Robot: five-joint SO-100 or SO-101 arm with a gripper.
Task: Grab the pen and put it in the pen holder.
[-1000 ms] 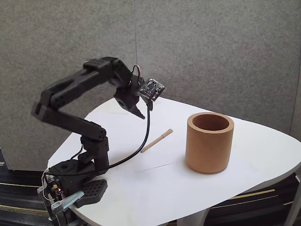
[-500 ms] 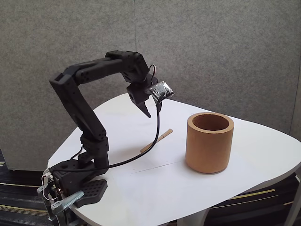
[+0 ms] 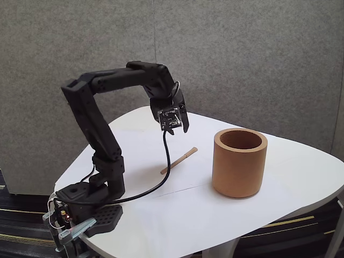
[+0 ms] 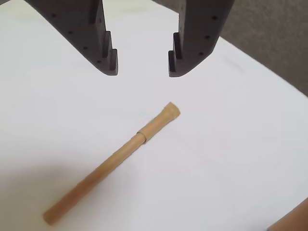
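The pen (image 3: 179,160) is a light tan stick lying flat on the white table, left of the pen holder (image 3: 239,162), a thick-walled tan cup standing upright. In the wrist view the pen (image 4: 113,163) runs diagonally from lower left to its flared end at centre. My gripper (image 4: 143,69) hangs above that flared end with its jaws open and nothing between them. In the fixed view the gripper (image 3: 177,128) is in the air above and behind the pen, pointing down.
The white table (image 3: 290,204) has rounded edges, with its front edge near the arm's base (image 3: 86,209). A black cable (image 3: 161,183) loops from the wrist down to the table beside the pen. A grey wall stands behind.
The arm has stretched forward and rightward, and the wrist has turned so the gripper now points down over the pen. Pen and holder have not moved.
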